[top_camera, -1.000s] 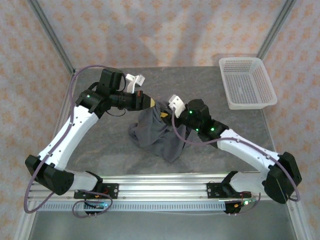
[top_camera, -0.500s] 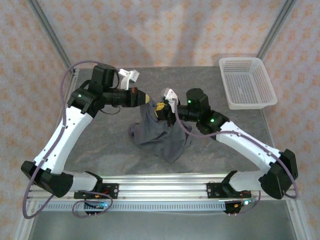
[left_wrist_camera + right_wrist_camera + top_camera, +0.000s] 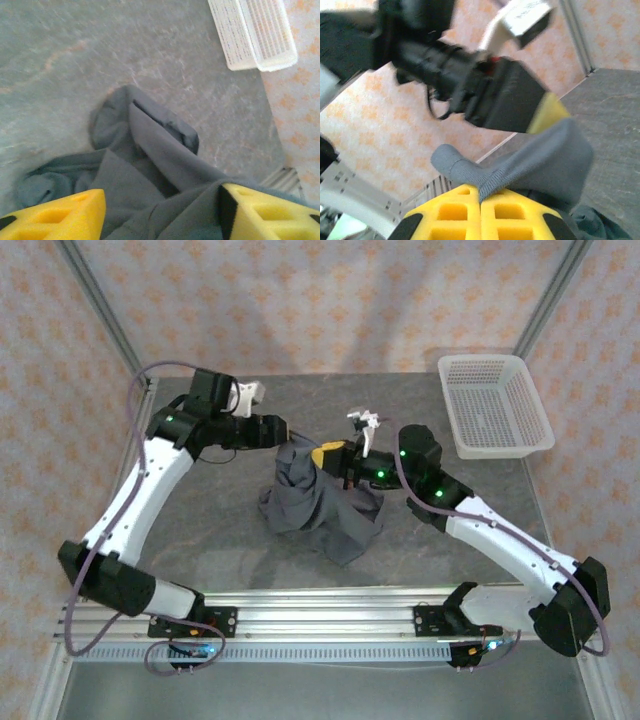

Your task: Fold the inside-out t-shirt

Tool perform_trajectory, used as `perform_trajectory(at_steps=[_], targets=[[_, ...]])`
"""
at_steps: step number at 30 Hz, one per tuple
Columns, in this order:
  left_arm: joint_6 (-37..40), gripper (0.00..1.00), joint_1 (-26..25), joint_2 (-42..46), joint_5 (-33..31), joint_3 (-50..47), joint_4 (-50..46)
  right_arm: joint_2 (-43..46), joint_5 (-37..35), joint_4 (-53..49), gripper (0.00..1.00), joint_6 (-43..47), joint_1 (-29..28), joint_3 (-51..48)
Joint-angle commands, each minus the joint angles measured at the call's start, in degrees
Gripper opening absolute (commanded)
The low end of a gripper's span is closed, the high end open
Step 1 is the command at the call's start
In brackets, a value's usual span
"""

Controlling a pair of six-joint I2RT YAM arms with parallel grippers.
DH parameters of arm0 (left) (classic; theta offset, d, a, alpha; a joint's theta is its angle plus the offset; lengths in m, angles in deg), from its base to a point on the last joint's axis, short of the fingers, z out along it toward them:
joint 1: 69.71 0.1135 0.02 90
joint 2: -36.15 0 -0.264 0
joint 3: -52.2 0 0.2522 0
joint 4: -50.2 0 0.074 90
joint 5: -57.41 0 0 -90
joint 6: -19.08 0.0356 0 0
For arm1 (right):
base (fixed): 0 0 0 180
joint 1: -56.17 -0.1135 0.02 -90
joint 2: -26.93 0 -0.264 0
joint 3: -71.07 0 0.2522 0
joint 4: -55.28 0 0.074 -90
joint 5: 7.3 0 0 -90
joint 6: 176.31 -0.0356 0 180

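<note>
The inside-out t-shirt (image 3: 322,508), dark slate-grey, sits bunched in a heap at the middle of the table, with its top pulled up into a peak. My right gripper (image 3: 328,457) is shut on that peak. In the right wrist view its yellow pads (image 3: 520,212) press together on a hemmed fold of the t-shirt (image 3: 540,160). My left gripper (image 3: 284,434) is at the heap's upper left and stands open. Its yellow pads (image 3: 60,215) are wide apart, and loose t-shirt cloth (image 3: 150,150) lies between them and over the right one.
A white mesh basket (image 3: 495,405) stands at the table's back right corner, also seen as the basket (image 3: 252,32) in the left wrist view. Patterned walls and metal frame posts (image 3: 100,310) close the back. An aluminium rail (image 3: 320,615) runs along the near edge.
My right gripper has shut on the top of the shirt and holds it up. My left gripper, shut on the shirt before, has opened and drawn back a little to the left.
</note>
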Motion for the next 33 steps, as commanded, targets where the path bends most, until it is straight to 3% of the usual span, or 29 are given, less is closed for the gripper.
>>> perform_trajectory(at_steps=[1, 4, 8, 11, 20, 28, 30, 33], targets=[[2.9, 0.69, -0.4, 12.8, -6.3, -2.6, 1.8, -0.8, -1.4, 8.1, 0.00, -4.9, 1.4, -0.7], [6.5, 0.71, -2.8, 18.0, -4.1, -7.4, 3.7, -2.2, -0.4, 8.1, 0.00, -5.7, 2.1, 0.0], [13.3, 0.69, -6.6, 18.1, -8.6, -10.4, 1.7, -3.4, 1.0, 7.2, 0.00, -5.6, 2.5, 1.7], [15.2, 0.69, -7.6, 16.8, -11.5, -14.1, 5.7, -4.0, 2.3, 9.1, 0.00, -7.5, 2.4, 1.6], [13.0, 0.69, -7.7, 7.6, -11.2, -12.9, 12.8, -3.5, 2.8, 9.7, 0.00, -9.1, 2.1, 1.2], [12.3, 0.70, -7.8, 9.4, -12.0, -13.5, 16.0, -5.5, 4.1, 9.3, 0.00, -9.9, 2.0, 2.3], [12.2, 0.63, -7.8, 9.4, -11.6, -13.1, 16.3, -5.7, 4.4, 9.2, 0.00, -10.0, 1.9, 2.5], [12.1, 0.35, -7.8, 8.4, -9.7, -12.0, 15.6, -5.8, 4.8, 9.1, 0.00, -10.2, 1.9, 2.9]])
